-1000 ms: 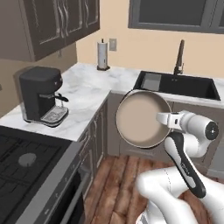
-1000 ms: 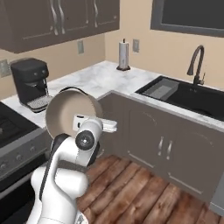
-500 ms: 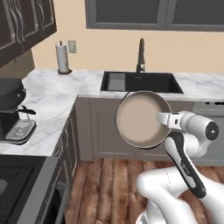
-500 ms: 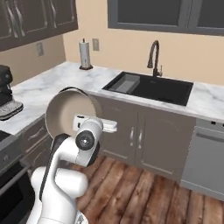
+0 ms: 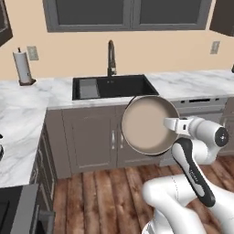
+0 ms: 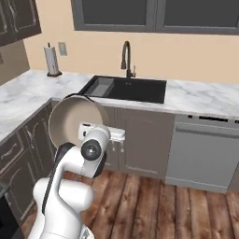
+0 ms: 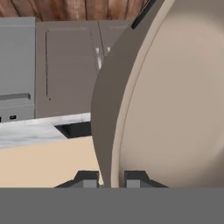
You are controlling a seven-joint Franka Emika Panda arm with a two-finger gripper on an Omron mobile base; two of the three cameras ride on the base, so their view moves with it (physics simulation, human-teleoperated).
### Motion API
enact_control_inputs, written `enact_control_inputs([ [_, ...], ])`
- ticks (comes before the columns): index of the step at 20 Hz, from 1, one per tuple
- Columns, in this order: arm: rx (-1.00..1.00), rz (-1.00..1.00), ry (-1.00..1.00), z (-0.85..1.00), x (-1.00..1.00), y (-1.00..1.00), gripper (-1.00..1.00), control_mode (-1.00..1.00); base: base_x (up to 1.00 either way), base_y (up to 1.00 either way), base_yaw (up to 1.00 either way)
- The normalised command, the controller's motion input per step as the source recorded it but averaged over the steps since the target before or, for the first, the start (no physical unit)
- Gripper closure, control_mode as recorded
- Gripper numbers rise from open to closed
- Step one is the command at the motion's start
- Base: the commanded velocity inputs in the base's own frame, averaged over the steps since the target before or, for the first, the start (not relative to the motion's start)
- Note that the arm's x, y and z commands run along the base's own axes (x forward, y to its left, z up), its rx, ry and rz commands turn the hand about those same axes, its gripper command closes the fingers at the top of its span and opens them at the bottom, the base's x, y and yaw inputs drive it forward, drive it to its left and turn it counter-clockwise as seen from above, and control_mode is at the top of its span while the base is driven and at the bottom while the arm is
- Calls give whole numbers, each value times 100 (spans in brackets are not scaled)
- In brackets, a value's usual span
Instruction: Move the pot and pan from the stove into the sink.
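A: Where is the pot [image 5: 148, 125] now?
B: It is in the air, in the centre of the left base view, before the grey cabinets [image 5: 91, 141] and below the sink [image 5: 116, 87]. It is tipped on its side, so its round beige face looks toward the camera.

A: Is the claw [image 7: 111, 178] grasping it?
B: Yes. In the hand view the two dark fingertips [image 7: 87, 178] stand at the bottom, one on each side of the pot's wall, and they are clenched on it. The rest of the pot is cut off at the right edge there.

A: Can you see the pot's handles?
B: Not clearly. In the right base view the pot [image 6: 72, 122] is at centre left, and the arm covers its lower right part.

A: And the sink?
B: The black faucet [image 6: 126, 58] rises behind the sink at the upper centre. The marble counter [image 6: 205, 100] runs to the right.
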Motion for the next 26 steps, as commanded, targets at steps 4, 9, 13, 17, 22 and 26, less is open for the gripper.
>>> enact_control_inputs([
  [4,0,0,0,0,0,0,100,100,0,-14,-34],
  [9,0,0,0,0,0,0,100,100,0,-6,-24],
  [13,0,0,0,0,0,0,100,100,0,0,0],
  [17,0,0,0,0,0,0,100,100,26,0,-1],
  [22,0,0,0,0,0,0,100,100,65,2,-6],
  [26,0,0,0,0,0,0,100,100,75,6,-9],
])
